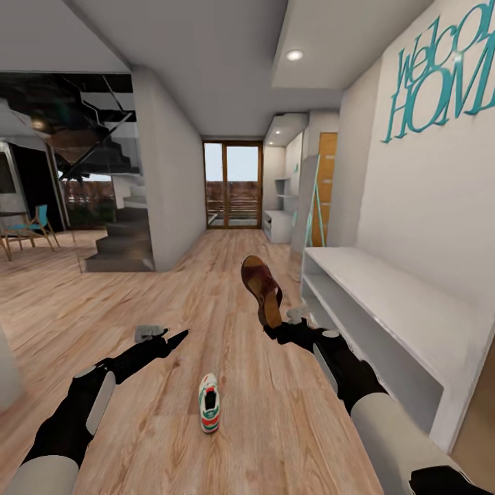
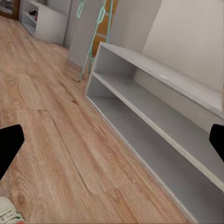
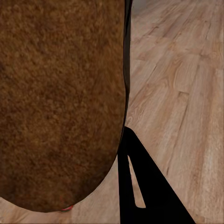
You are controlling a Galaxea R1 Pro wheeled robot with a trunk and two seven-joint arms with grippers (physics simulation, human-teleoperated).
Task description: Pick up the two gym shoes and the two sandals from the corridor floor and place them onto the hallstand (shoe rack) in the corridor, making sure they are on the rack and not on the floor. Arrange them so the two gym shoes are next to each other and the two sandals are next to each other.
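The right gripper is holding a sandal aloft at frame centre, probably bound for the distant hallstand. One gym shoe is lying on the floor. The left gripper fingers are spread, empty.

Rack right — open floor left

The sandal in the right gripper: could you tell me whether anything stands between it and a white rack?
Nothing visible does. The sandal is held up by the right gripper above the corridor floor, beside the plain low white rack, whose top and shelf look bare.
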